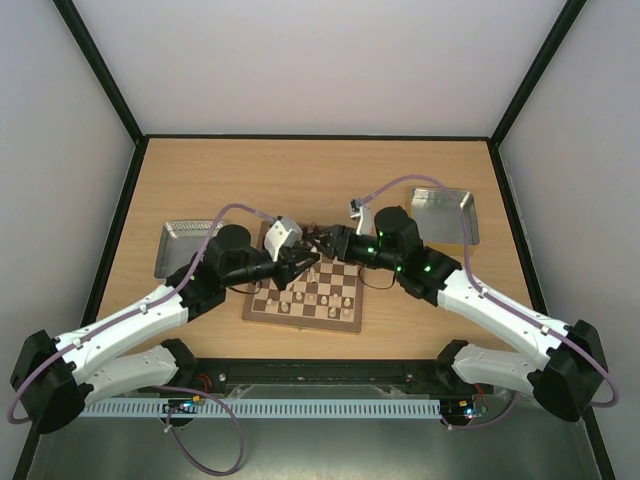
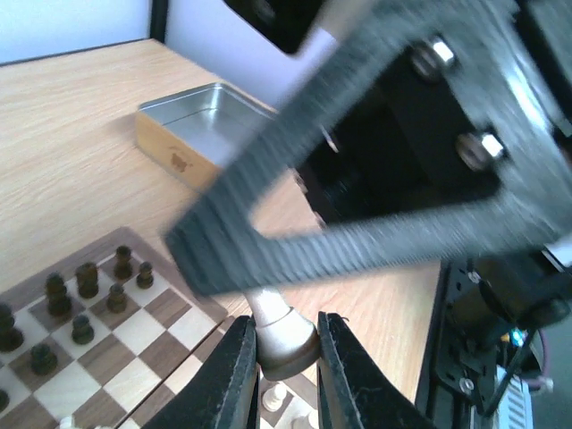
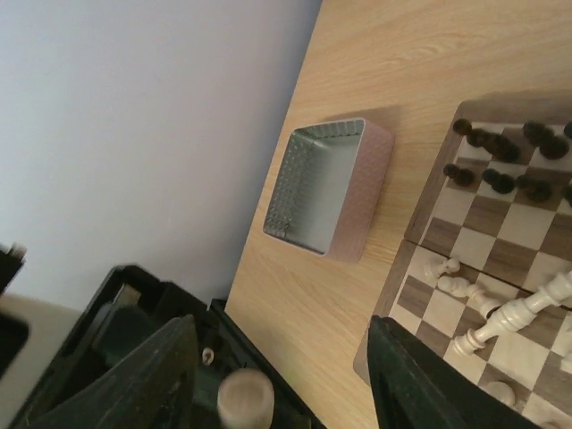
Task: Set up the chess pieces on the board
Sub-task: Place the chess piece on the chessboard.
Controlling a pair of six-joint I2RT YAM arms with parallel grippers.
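The board [image 1: 305,295] lies between the two arms. Both grippers meet above its far edge. My left gripper [image 1: 308,262] is shut on the base of a cream chess piece [image 2: 284,341], held above the board [image 2: 107,335]. My right gripper [image 1: 320,241] is open, its jaws wide on either side of that piece's end [image 3: 246,399]. One right finger [image 2: 357,179] hides the piece's top in the left wrist view. Several cream pieces [image 3: 500,317] lie tipped or stand on the board [image 3: 487,219]. Dark pieces [image 3: 509,152] stand on it too.
A shiny metal tray [image 1: 185,245] sits left of the board and shows in the right wrist view [image 3: 326,188]. Another tray [image 1: 445,215] sits at the back right and shows in the left wrist view [image 2: 201,125]. Pale walls edge the table.
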